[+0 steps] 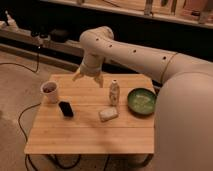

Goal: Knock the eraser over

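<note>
- The gripper (88,78) hangs with fingers spread over the far edge of a pale wooden slatted table (75,141), which fills the ground below and in front of it.
- Around the table lies a dull beige floor (15,90).
- Black cables (37,59) trail over the floor, left of the gripper as the camera sees it.
- Behind the gripper a low pale ledge (30,41) runs along a dark wall, with a dark box (59,35) on it.
- Higher, beyond the gripper, a lit shelf (150,16) crosses the top.
- The light is warm and dim.
</note>
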